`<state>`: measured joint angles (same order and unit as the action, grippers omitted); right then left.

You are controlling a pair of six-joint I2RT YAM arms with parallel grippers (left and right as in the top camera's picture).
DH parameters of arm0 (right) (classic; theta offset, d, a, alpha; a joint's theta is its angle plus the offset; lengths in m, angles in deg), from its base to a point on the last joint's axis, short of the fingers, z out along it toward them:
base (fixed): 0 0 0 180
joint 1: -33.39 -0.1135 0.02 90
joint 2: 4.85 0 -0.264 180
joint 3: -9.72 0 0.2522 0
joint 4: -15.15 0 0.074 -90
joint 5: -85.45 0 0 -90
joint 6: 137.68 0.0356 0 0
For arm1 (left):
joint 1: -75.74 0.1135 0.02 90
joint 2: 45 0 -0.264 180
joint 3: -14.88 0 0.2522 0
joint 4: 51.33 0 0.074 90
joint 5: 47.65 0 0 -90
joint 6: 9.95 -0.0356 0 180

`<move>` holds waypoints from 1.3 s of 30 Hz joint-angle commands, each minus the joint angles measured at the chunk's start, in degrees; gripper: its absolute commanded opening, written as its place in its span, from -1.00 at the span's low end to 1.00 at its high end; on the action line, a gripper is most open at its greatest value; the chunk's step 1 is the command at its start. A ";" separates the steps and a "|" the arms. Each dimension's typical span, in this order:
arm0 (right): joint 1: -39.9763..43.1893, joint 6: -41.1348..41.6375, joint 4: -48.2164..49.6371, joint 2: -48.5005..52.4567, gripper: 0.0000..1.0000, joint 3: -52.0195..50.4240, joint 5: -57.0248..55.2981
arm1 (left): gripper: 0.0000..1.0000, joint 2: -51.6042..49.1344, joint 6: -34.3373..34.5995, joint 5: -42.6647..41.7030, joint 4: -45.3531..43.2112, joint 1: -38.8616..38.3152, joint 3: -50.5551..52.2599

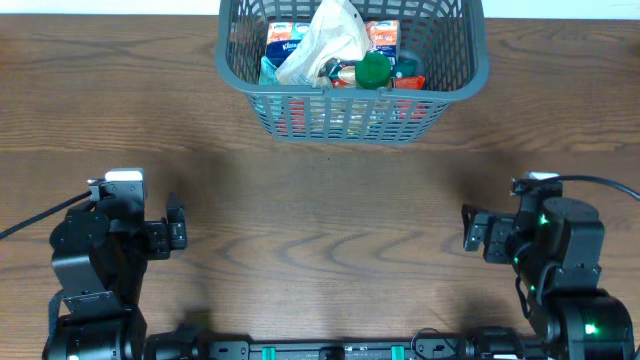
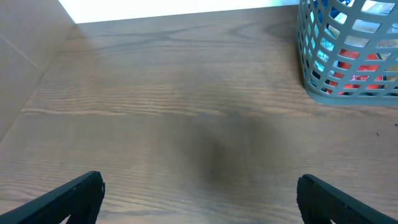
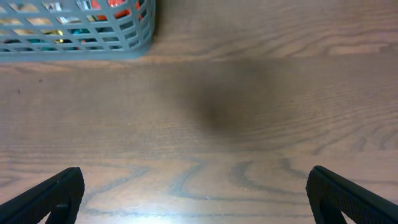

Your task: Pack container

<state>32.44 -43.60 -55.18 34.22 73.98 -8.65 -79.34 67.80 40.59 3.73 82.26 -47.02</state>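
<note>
Container [image 1: 350, 115] is sitting at the far middle of the counter [image 1: 320, 220], dark grey, lattice-walled, its far edge running out of the overhead view; several things are lying inside it: a crumpled white bag [image 1: 325, 40] on top, a green-capped item [image 1: 373, 70] just right of the bag, an orange carton [image 1: 383, 35] behind that, a blue and white box [image 1: 284, 38] on the left; red and yellow packaging is showing through the front slots, type unclear; left end effector [image 1: 176, 230] is hovering at the near left of the counter, well apart from the container, jaws standing wide open and gripping nothing; right end effector [image 1: 472, 232] is mirroring it at the near right, also fully spread and empty; both are pointing forward and down toward the far side of the counter; in the left wrist view the two black fingers [image 2: 68, 199] are showing at the bottom corners with only wood grain between them, and the container's corner is sitting top right; in the right wrist view the black fingers [image 3: 50, 196] are likewise spread at the bottom corners over bare wood, with the container's lower wall showing top left; a soft shadow is falling on the counter ahead of each wrist camera.
</note>
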 commanded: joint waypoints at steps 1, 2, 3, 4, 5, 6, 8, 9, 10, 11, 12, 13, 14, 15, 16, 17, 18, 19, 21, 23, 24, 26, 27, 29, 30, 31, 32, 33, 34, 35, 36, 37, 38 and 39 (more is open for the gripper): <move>-0.48 -0.50 -0.20 0.07 0.98 -0.28 -0.35 | 0.97 0.04 -0.76 -0.59 -0.24 -0.24 -0.04; -0.48 -0.50 -0.17 0.07 0.98 -0.28 -0.35 | 0.97 0.04 -0.76 -0.59 -0.24 -0.24 -0.04; -0.48 -0.50 -0.17 0.07 0.99 -0.28 -0.35 | 0.97 0.04 -0.76 -0.59 -0.24 -0.24 -0.04; -0.50 -0.50 0.04 0.04 0.98 -0.28 -0.35 | 0.97 0.04 -0.76 -0.57 -0.24 -0.24 -0.04; -0.46 -0.50 0.28 -0.11 0.98 -0.28 -0.31 | 0.97 0.04 -0.76 -0.59 -0.24 -0.24 -0.04; -0.42 -0.50 0.39 -0.42 0.98 -0.33 -0.31 | 0.97 0.04 -0.76 -0.59 -0.24 -0.24 -0.04; -0.42 -1.20 0.48 -1.55 0.98 -0.55 -0.37 | 0.97 0.04 -0.76 -0.59 -0.24 -0.24 -0.04; -0.42 -1.51 0.59 -2.47 0.98 -0.79 -0.35 | 0.97 0.04 -0.76 -0.59 -0.24 -0.24 -0.04; -0.42 -1.60 0.81 -3.63 0.99 -1.25 -0.37 | 0.97 0.04 -0.76 -0.59 -0.24 -0.24 -0.04; -0.42 -1.60 1.44 -5.25 0.99 -2.03 -0.37 | 0.97 0.04 -0.76 -0.59 -0.24 -0.24 -0.04; -0.42 -1.60 2.14 -6.62 0.99 -2.93 -0.35 | 0.97 0.04 -0.76 -0.57 -0.24 -0.24 -0.04; -0.42 -1.57 3.10 -8.26 0.99 -4.13 -0.26 | 0.97 0.04 -0.76 -0.59 -0.24 -0.24 -0.04; -0.42 -1.57 4.37 -10.36 0.99 -5.79 0.07 | 0.97 0.04 -0.76 -0.59 -0.24 -0.24 -0.04; -0.42 -1.53 5.60 -12.61 0.99 -7.69 0.13 | 0.97 0.04 -0.76 -0.59 -0.24 -0.24 -0.04; -0.42 -1.55 6.51 -14.75 0.99 -9.42 0.61 | 0.97 0.04 -0.76 -0.59 -0.24 -0.24 -0.04; -0.42 -1.53 7.50 -17.31 0.98 -11.58 1.25 | 0.97 0.04 -0.76 -0.59 -0.24 -0.24 -0.04; -0.42 -1.53 8.26 -19.52 0.98 -13.42 1.99 | 0.97 0.04 -0.76 -0.59 -0.24 -0.24 -0.04; -0.42 -1.53 9.25 -21.90 0.98 -15.58 2.86 | 0.97 0.04 -0.76 -0.59 -0.24 -0.24 -0.04; -0.44 -1.46 11.89 -26.01 0.99 -19.41 4.00 | 0.97 0.04 -0.76 -0.59 -0.24 -0.24 -0.04; -0.50 -1.36 15.78 -29.79 0.98 -23.15 4.87 | 0.97 0.04 -0.76 -0.59 -0.24 -0.24 -0.04; -0.66 -1.36 18.84 -31.80 0.99 -25.49 5.07 | 0.97 0.04 -0.76 -0.59 -0.24 -0.24 -0.04; -0.83 -1.36 24.11 -33.94 0.99 -29.03 5.05 | 0.97 0.04 -0.76 -0.59 -0.24 -0.24 -0.04; -0.87 -1.36 27.08 -34.62 0.99 -30.73 5.05 | 0.97 0.04 -0.76 -0.59 -0.24 -0.24 -0.04; -1.22 -1.36 33.92 -35.19 0.99 -34.14 5.01 | 0.96 0.04 -0.76 -0.59 -0.24 -0.24 -0.04; -1.68 -1.38 38.18 -35.21 0.98 -35.95 4.98 | 0.97 0.04 -0.76 -0.59 -0.24 -0.24 -0.04; -2.03 -1.44 41.18 -35.21 0.99 -37.24 4.66 | 0.97 0.04 -0.76 -0.59 -0.24 -0.24 -0.04; -2.45 -1.51 43.98 -35.21 0.98 -38.47 4.07 | 0.97 0.04 -0.76 -0.59 -0.24 -0.24 -0.04; -2.95 -1.66 46.49 -35.21 0.98 -39.78 3.37 | 0.97 0.04 -0.76 -0.59 -0.24 -0.24 -0.04; -3.43 -1.64 48.11 -35.23 0.99 -40.76 2.38 | 0.97 0.04 -0.76 -0.57 -0.24 -0.24 -0.04; -4.00 -1.64 49.42 -35.23 0.99 -41.81 1.29 | 0.97 0.04 -0.76 -0.59 -0.24 -0.24 -0.04; -4.59 -1.64 50.34 -35.23 0.99 -42.77 0.15 | 0.97 0.04 -0.76 -0.59 -0.24 -0.24 -0.04; -5.14 -1.64 50.64 -35.34 0.99 -43.58 -0.79 | 0.97 0.04 -0.76 -0.59 -0.24 -0.24 -0.04; -5.53 -1.62 50.60 -35.52 0.99 -44.15 -1.60 | 0.97 0.04 -0.76 -0.59 -0.24 -0.24 -0.04; -5.90 -1.62 50.60 -35.82 0.99 -44.78 -2.08 | 0.97 0.04 -0.76 -0.59 -0.24 -0.24 -0.04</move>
<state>27.92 -44.50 -4.91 -0.67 30.95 -7.23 -79.34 67.78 40.59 3.71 82.26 -47.02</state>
